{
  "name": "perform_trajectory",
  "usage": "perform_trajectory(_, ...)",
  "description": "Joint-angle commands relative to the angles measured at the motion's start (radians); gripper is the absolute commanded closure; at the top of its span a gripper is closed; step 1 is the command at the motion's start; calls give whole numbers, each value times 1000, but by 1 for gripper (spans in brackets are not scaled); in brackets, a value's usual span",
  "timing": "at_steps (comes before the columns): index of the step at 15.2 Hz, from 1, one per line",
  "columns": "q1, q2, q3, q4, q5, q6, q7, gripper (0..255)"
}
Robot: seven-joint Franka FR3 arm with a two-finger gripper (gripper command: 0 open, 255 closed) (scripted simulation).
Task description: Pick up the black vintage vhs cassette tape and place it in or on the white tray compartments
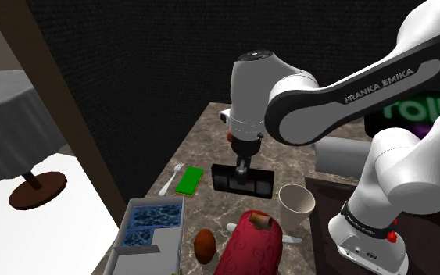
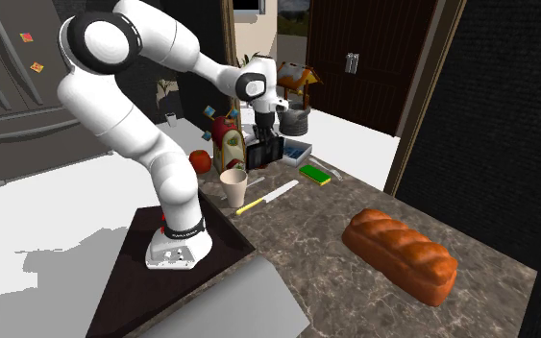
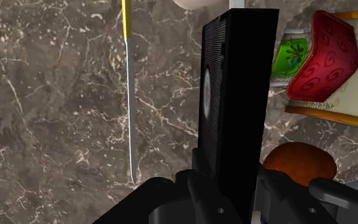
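Note:
The black VHS cassette [image 1: 243, 178] hangs on edge above the marble counter, and my gripper [image 1: 244, 160] is shut on its upper edge. In the wrist view the cassette [image 3: 238, 95] stands clasped between the two black fingers [image 3: 196, 181]. The white compartment tray [image 1: 122, 234], with blue-patterned contents, lies at the counter's near corner, down and to the shoulder view's left of the cassette. In the second exterior view the gripper [image 2: 263, 134] holds the cassette [image 2: 263, 152] just short of the tray [image 2: 302, 146].
A green sponge [image 1: 188, 180] and a white fork [image 1: 171, 178] lie beside the cassette. A cup [image 1: 297, 205], a red patterned holder [image 1: 249, 242], a brown round object [image 1: 204, 244] and a yellow-handled knife [image 3: 130, 95] crowd the counter. A bread loaf [image 2: 400, 254] lies farther off.

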Motion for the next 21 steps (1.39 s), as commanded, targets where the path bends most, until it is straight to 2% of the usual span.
perform_trajectory(1, 1, 58, 29, 56, -4, 4, 38, 255)
perform_trajectory(7, -3, 266, 123, 267, -62, 2, 179, 255)
perform_trajectory(13, 13, 489, 192, 512, -173, -38, 333, 255)
perform_trajectory(17, 54, 647, 213, 700, -263, -91, 430, 255)
perform_trajectory(21, 122, 812, 214, 916, -347, -167, 509, 255)
